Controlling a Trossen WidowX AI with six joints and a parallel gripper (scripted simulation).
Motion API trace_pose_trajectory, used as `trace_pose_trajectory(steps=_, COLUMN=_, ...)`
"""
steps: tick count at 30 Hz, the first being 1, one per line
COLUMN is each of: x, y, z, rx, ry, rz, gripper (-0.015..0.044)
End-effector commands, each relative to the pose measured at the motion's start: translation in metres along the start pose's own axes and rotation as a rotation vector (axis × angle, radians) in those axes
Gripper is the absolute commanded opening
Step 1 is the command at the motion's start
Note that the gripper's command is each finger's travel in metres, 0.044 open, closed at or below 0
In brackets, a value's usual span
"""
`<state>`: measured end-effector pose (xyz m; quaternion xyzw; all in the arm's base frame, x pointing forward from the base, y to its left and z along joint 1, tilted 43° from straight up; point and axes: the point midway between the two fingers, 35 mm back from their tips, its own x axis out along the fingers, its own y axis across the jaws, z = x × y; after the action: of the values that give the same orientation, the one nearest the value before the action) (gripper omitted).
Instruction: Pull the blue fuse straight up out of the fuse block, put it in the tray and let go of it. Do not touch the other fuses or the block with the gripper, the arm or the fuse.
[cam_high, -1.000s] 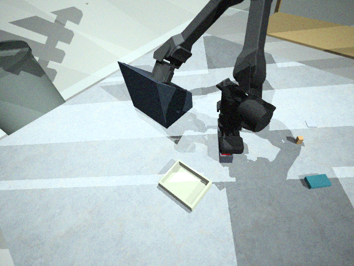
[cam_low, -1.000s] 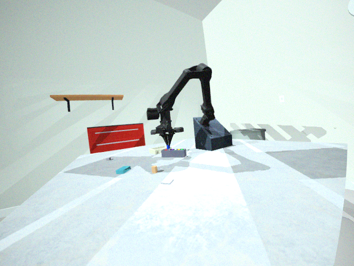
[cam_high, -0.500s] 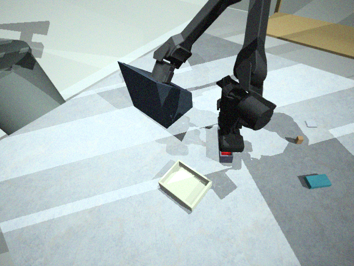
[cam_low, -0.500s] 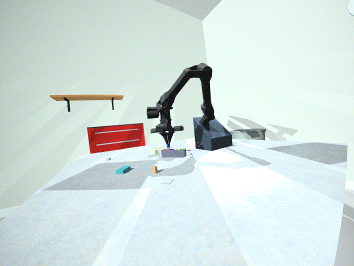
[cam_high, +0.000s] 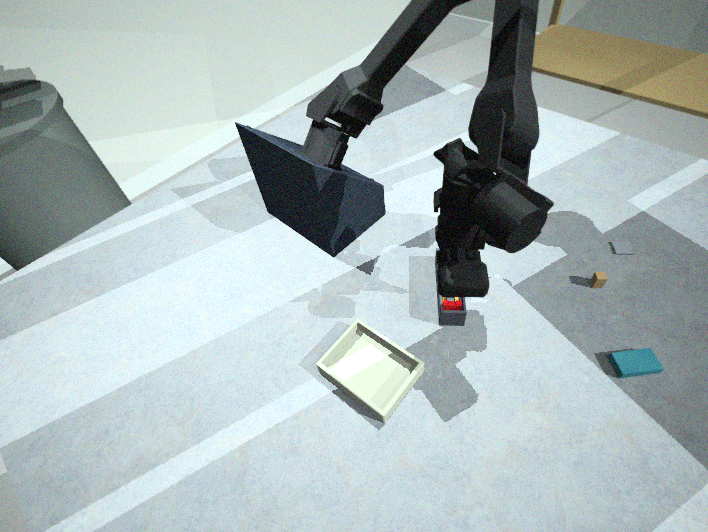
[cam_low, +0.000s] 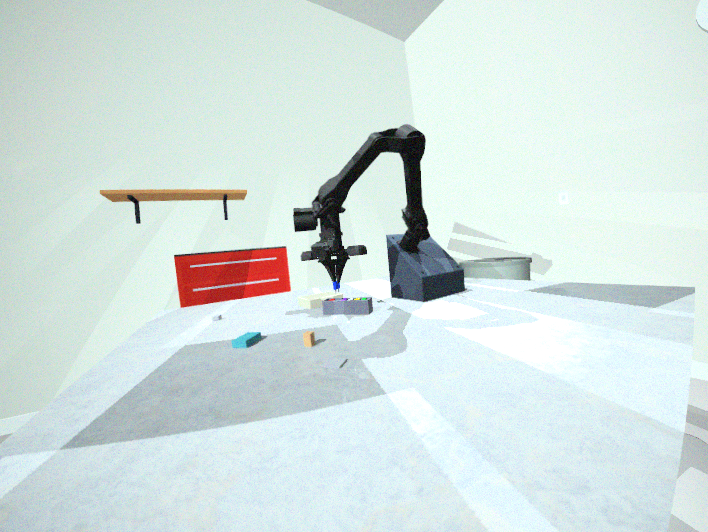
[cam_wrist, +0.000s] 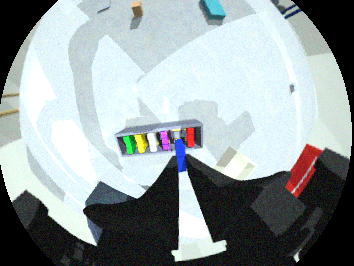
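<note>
My gripper is shut on the blue fuse and holds it upright. The fuse's prongs are clear above the grey fuse block. The red fuse sits on one side of the empty slot, the purple fuse on the other. The white fuse, yellow fuse and green fuse sit farther along. The cream tray is empty, near the block's red-fuse end. The top view hides the fingertips.
A small orange block and a teal block lie on the side of the fuse block away from the dark arm base. A thin grey plate lies beyond the orange block.
</note>
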<state>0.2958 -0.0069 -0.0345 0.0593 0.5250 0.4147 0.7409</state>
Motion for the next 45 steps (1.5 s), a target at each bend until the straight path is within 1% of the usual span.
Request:
trace_pose_trajectory(steps=1, x=-0.008, y=-0.002, z=0.001, rx=-0.007, ry=-0.004, rz=-0.011, gripper=0.0)
trace_pose_trajectory(steps=6, x=-0.008, y=-0.005, z=-0.001, rx=-0.007, ry=-0.003, rz=-0.012, gripper=0.0)
trace_pose_trajectory(steps=14, x=-0.012, y=-0.044, z=-0.026, rx=-0.005, ry=0.004, rz=-0.026, gripper=0.0)
trace_pose_trajectory(steps=26, x=-0.015, y=-0.095, z=-0.076, rx=-0.004, ry=0.008, rz=-0.031, gripper=0.0)
trace_pose_trajectory(steps=36, x=-0.012, y=-0.126, z=-0.126, rx=-0.008, ry=0.003, rz=-0.022, gripper=0.0)
trace_pose_trajectory(steps=45, x=-0.004, y=-0.129, z=-0.13, rx=-0.009, ry=0.002, rz=-0.021, gripper=0.0)
